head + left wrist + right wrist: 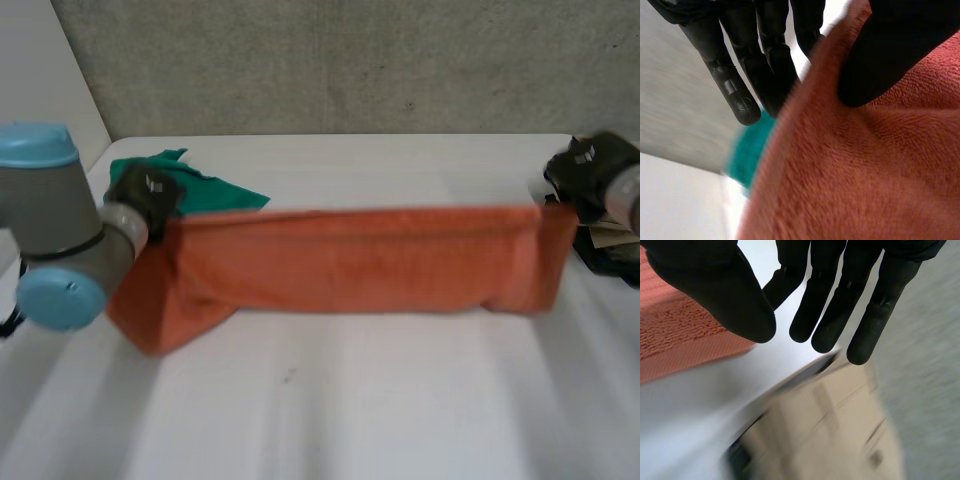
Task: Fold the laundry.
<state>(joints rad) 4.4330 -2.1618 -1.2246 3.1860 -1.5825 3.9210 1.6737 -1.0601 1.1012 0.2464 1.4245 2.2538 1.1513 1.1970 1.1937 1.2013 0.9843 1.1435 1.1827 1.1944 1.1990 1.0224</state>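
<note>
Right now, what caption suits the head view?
An orange towel spans from left hand to right hand over the white table, green cloth behind.

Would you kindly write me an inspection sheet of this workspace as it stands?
Surface: white table.
Job's things: orange towel stretched lengthwise between the hands; green cloth crumpled behind its left end.
Clutter: beige and black item at the table's right edge, too blurred to name.
Hands: left hand pinches the towel's left end between thumb and fingers; right hand at the right end, fingers straight, towel beside its thumb.
Cables: a black one at the head view's left edge, beside the left arm.
Surroundings: grey concrete wall behind the table.
</note>
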